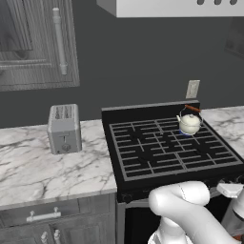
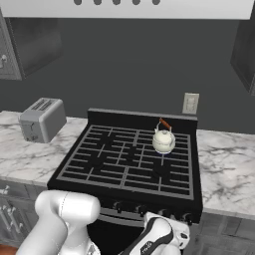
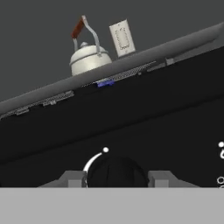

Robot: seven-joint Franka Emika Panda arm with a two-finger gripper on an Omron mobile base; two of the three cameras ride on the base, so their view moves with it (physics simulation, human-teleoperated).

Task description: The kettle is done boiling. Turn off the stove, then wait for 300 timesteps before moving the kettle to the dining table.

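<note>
The gripper (image 3: 116,179) sits low against the black front of the stove (image 1: 143,114), its two fingers (image 3: 72,179) part-way spread with a dark round knob (image 3: 116,171) between them. The pads stand just beside the knob's sides, but whether they actually press on it I cannot tell. A white arc and dot mark the panel above the knob.

The kettle (image 2: 164,140) stands upright on the far right burner, cream-white, lid on, its arched handle with the reddish-brown bar raised. A bit of blue shows at its base in the hand view. What is inside it is hidden.

On the marble counter (image 1: 33,167) to the left stands a grey toaster (image 1: 64,127), well apart from the stove. A wall outlet (image 2: 190,103) is behind the range.
</note>
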